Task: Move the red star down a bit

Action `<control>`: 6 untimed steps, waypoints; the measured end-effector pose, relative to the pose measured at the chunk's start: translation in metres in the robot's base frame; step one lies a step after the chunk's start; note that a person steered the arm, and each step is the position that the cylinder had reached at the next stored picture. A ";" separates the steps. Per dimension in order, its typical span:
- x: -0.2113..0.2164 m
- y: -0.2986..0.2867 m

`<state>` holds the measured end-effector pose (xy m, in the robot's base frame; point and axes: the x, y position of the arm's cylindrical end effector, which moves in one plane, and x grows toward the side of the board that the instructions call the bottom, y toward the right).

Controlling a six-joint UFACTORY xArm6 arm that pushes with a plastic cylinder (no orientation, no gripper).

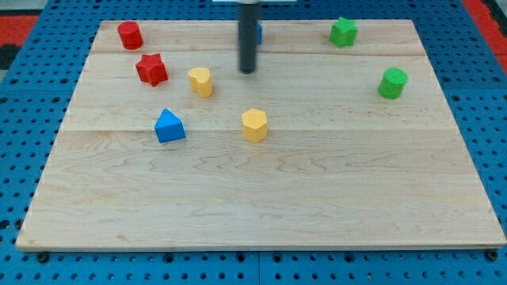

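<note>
the wooden board (261,198) fills most of the view, lying on a blue pegboard table (24,87), and the lower half of the board carries no blocks. my rod comes down from the view's top near the middle, and my tip (249,71) rests on the board in the upper band; there is no gripper here, so nothing is held or clamped, the rod only pushes. a blue block (258,32) sits mostly hidden behind the rod, shape unclear.

the red star (151,69) lies in the upper left part of the board, well to the view's left of my tip and at about the same height in the view. the small yellow block (200,81) stands between the two, just right of the star. a red cylinder (130,35) sits above and left of the star, and a blue block with a peaked top (169,126) lies below and slightly right of it. a yellow hexagonal block (254,124) is below my tip; a green star (343,32) and green cylinder (392,82) are far right.

i judge the push has not begun: my tip needs to get above the star, into the gap below the red cylinder, then drive toward the view's bottom, stopping short of the blue peaked block
</note>
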<state>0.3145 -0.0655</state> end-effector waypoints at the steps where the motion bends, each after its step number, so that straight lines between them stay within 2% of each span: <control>1: -0.018 -0.060; 2: -0.034 -0.094; 4: 0.032 -0.132; 5: 0.040 -0.126; 6: 0.006 -0.113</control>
